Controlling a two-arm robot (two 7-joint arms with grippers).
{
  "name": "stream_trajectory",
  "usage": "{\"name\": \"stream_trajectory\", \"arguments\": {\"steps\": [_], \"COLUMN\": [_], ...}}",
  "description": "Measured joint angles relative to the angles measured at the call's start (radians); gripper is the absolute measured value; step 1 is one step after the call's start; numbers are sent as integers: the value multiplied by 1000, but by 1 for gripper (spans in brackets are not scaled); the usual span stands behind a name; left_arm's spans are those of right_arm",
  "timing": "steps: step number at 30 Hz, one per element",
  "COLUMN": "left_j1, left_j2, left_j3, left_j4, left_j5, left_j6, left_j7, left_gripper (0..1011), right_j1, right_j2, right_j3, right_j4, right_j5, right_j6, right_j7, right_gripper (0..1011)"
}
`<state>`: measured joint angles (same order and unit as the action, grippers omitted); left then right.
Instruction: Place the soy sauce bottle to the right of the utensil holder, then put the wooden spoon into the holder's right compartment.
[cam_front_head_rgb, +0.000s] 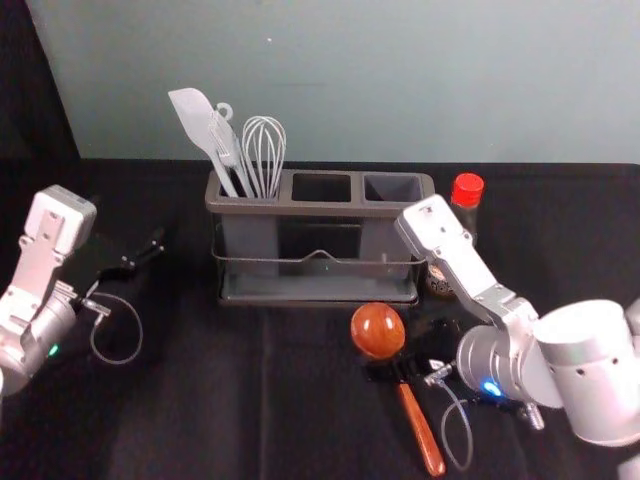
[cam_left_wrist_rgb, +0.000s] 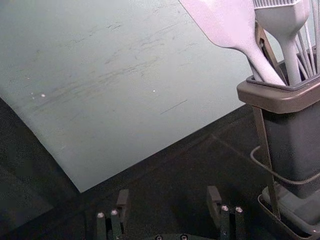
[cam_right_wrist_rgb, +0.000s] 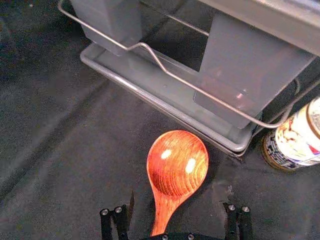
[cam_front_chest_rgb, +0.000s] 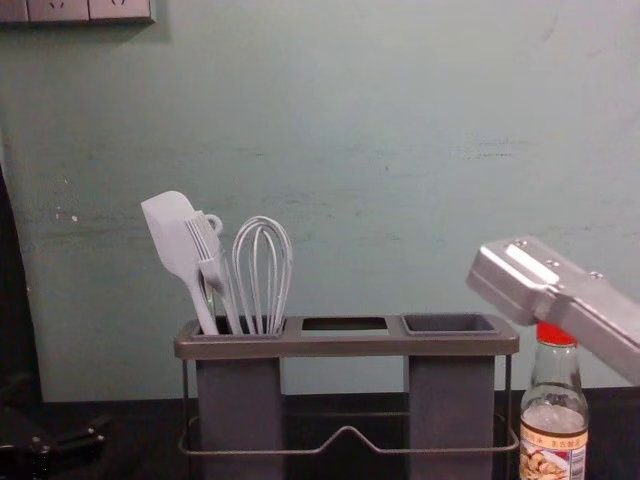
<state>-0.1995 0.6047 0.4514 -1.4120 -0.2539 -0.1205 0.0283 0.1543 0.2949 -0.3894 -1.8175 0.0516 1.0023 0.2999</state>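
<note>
The wooden spoon (cam_front_head_rgb: 378, 331) lies on the tabletop (cam_front_head_rgb: 215, 400) in front of the holder (cam_front_head_rgb: 317, 288), its round bowl toward the holder and its handle slanting toward the near edge. The right hand (cam_front_head_rgb: 398, 354) is low over the spoon where bowl meets handle. In the right wrist view its fingers (cam_right_wrist_rgb: 131, 210) are spread, with the handle between them and space on either side; it grips nothing.

The soy sauce bottle (cam_front_head_rgb: 467, 190) stands upright just beside the right end of the holder, its red cap up and the right arm (cam_front_head_rgb: 455, 255) partly in front of it in the head view. The chest view shows its label and the clear glass neck.

The holder stands toward the far edge of the tabletop, its three openings in a row. A spatula (cam_front_head_rgb: 203, 125), a brush (cam_front_chest_rgb: 205, 245) and a whisk (cam_front_head_rgb: 264, 150) lean in the left compartment.

The left hand (cam_front_head_rgb: 150, 250) is apart from the holder, over the left part of the tabletop. The left wrist view shows its fingers (cam_left_wrist_rgb: 123, 202) wide apart, holding nothing. A wall (cam_front_chest_rgb: 350, 150) rises behind the tabletop.
</note>
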Motion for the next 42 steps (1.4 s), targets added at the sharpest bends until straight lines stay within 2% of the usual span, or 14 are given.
{"name": "stream_trajectory", "arguments": {"steps": [7, 16, 30, 42], "left_j1": [0, 0, 0, 0], "left_j2": [0, 0, 0, 0], "left_j3": [0, 0, 0, 0], "left_j4": [0, 0, 0, 0], "left_j5": [0, 0, 0, 0], "left_j6": [0, 0, 0, 0], "left_j7": [0, 0, 0, 0], "left_gripper": [1000, 1000, 1000, 1000], "right_j1": [32, 49, 74, 96], "right_j2": [-47, -86, -120, -138], "right_j3": [3, 16, 23, 13], "right_j4": [60, 103, 149, 178], "right_j5": [-15, -33, -61, -92], "right_j6": [26, 23, 11, 10], "right_j7": [-1, -6, 8, 22], "right_gripper": [1002, 1003, 1003, 1003]}}
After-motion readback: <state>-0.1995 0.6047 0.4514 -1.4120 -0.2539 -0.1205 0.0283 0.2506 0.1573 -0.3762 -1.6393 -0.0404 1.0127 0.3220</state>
